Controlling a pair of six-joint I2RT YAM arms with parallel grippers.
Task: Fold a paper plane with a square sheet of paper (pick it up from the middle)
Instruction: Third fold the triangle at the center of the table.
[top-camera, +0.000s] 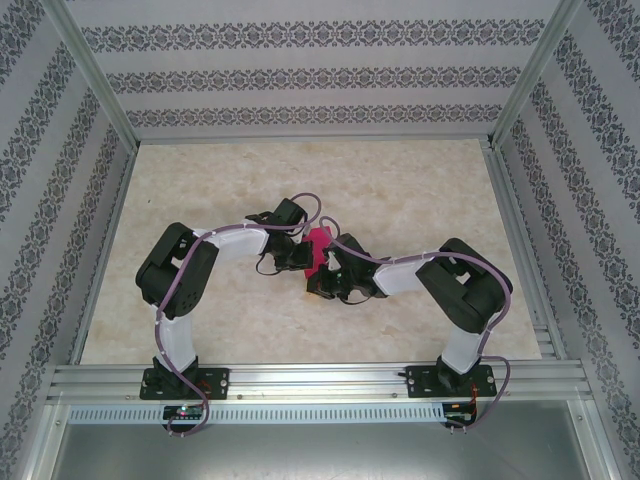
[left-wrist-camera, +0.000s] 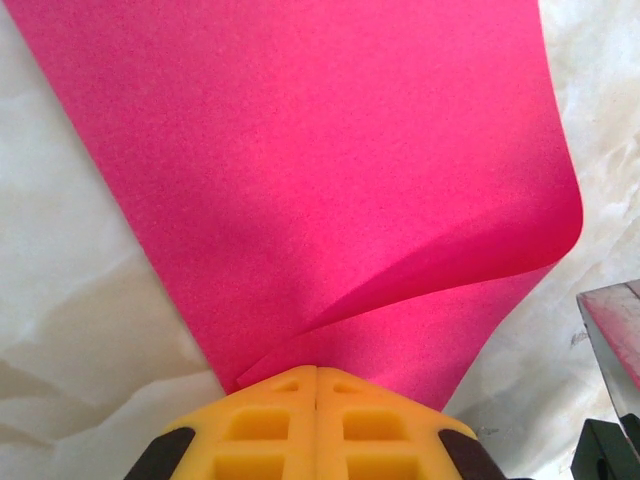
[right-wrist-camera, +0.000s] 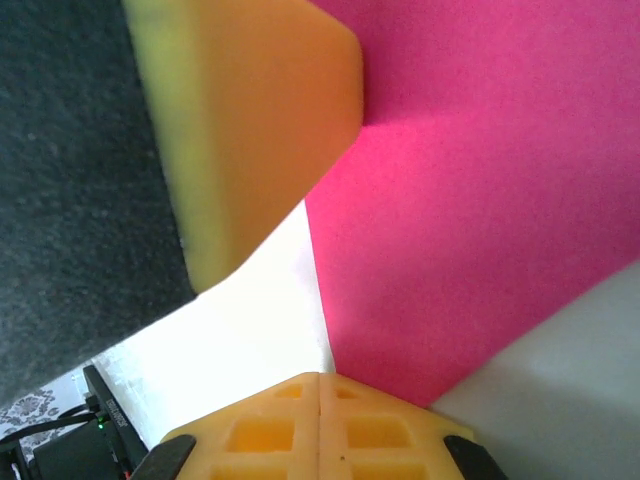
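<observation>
You have one square sheet of paper (top-camera: 318, 248), at the middle of the counter (top-camera: 400, 190), and two pincers meeting there. The left pincer (left-wrist-camera: 316, 372) is clamped on the sheet's edge, and the right pincer (right-wrist-camera: 320, 378) is clamped on another edge. I judge you're at the first fold: the sheet bows softly, without a sharp crease. Next, line up the edges squarely before pressing flat.

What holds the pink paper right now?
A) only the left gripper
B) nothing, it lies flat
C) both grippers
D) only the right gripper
C: the left gripper and the right gripper are each shut on the square sheet of paper.
</observation>
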